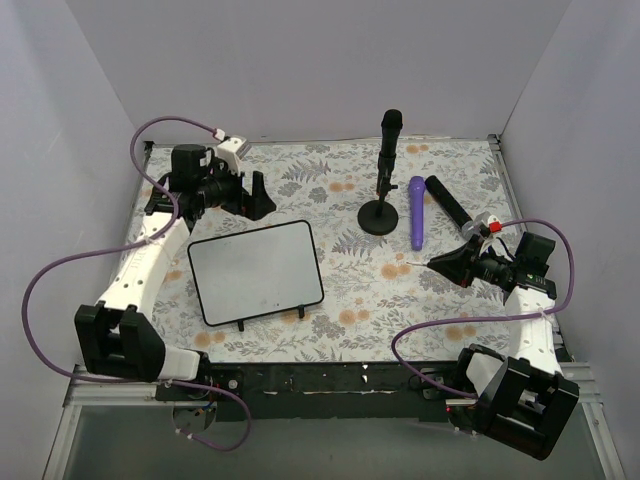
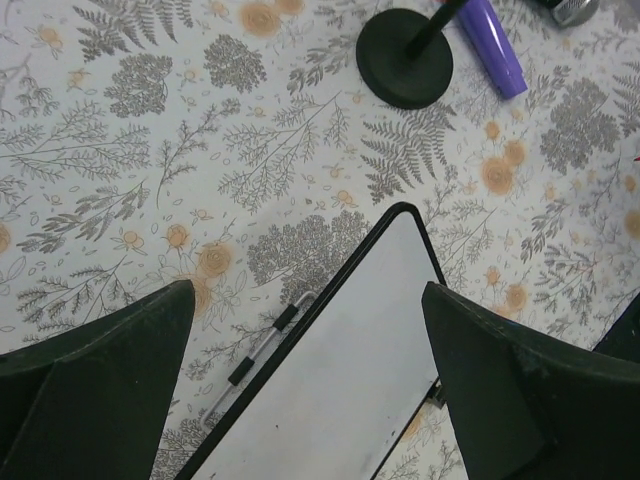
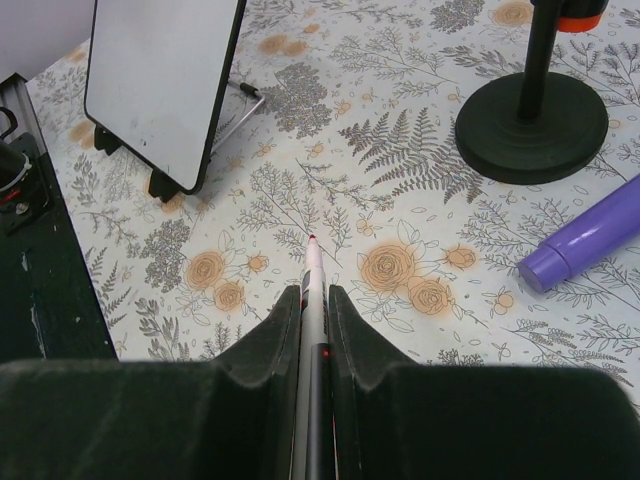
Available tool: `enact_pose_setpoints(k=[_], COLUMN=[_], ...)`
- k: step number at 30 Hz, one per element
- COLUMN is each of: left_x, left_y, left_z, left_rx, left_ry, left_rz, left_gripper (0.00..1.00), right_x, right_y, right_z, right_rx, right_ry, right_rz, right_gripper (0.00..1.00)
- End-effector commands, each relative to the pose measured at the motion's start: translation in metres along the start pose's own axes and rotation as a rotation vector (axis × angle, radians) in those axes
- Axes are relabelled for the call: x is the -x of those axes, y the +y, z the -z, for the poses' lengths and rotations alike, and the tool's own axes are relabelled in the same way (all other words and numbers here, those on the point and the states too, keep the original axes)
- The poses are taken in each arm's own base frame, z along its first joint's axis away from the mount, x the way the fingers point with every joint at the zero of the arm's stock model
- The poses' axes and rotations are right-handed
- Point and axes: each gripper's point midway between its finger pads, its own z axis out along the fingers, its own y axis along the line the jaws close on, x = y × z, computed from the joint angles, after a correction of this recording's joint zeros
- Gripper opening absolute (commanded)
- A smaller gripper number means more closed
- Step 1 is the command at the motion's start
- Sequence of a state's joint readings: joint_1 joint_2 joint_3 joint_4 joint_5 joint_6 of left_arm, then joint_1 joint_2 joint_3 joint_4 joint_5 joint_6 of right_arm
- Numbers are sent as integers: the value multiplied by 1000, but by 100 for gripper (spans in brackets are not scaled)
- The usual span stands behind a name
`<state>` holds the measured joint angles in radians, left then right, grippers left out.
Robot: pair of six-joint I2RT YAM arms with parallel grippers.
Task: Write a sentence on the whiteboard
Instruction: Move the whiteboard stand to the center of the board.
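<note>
The whiteboard [image 1: 255,270] stands tilted on its small black feet at the left middle of the floral table. Its face is blank; no red sentence shows on it. My left gripper [image 1: 248,198] is open and empty just behind the board's far edge; in the left wrist view the left gripper [image 2: 308,300] straddles the board's corner [image 2: 340,370] from above. My right gripper [image 1: 445,262] is shut on a red-tipped marker [image 3: 313,265], tip pointing left, well right of the board [image 3: 160,80] and apart from it.
A black round-based stand [image 1: 381,215] stands at back centre. A purple cylinder [image 1: 417,212] and a black cylinder [image 1: 448,203] lie right of it. A wire support [image 2: 255,355] props the board's back. White walls enclose three sides.
</note>
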<state>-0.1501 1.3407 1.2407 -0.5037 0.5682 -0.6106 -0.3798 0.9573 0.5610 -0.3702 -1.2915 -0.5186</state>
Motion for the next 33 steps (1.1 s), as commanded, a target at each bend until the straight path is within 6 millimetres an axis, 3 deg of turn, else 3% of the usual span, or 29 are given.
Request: enact_pose_setpoints(k=[1, 7, 12, 20, 26, 31, 32, 33], left_x=[-9, -23, -36, -76, -86, -96, -99, -100], left_y=[-8, -2, -15, -6, -2, -13, -11, -11], left_z=[-2, -7, -1, -4, -11, -14, -14, -14], left_rx=[-84, -74, -131, -109, -117, -194, -185, -183], left_ry=[100, 172, 187, 270, 304, 326, 336, 336], left_rz=[-55, -19, -10, 2, 19, 53, 55, 55], left_gripper=[98, 98, 92, 81, 74, 69, 66, 56], right_x=[11, 12, 13, 11, 12, 13, 13, 13], right_y=[1, 5, 6, 10, 11, 11, 11, 11], right_z=[1, 0, -1, -4, -4, -4, -4, -4], right_rx=[19, 41, 49, 74, 75, 75, 76, 76], right_ry=[-18, -25, -25, -23, -22, -22, -23, -23], right_rz=[28, 19, 18, 2, 9, 17, 15, 15], right_gripper=[1, 1, 1, 1, 1, 1, 1, 1])
